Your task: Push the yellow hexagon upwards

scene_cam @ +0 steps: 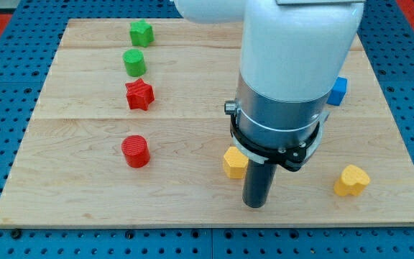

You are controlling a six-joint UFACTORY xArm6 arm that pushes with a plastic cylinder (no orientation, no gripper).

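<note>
The yellow hexagon [233,162] lies on the wooden board [85,194], right of centre toward the view's bottom. My tip [255,204] rests on the board just below and to the right of the hexagon, very close to it; I cannot tell if they touch. The arm's white and grey body hides the board above the tip.
A green star [141,33], a green cylinder [134,62], a red star [140,94] and a red cylinder [135,151] run down the left side. A yellow heart [351,180] lies at the bottom right. A blue block [338,91] peeks out right of the arm.
</note>
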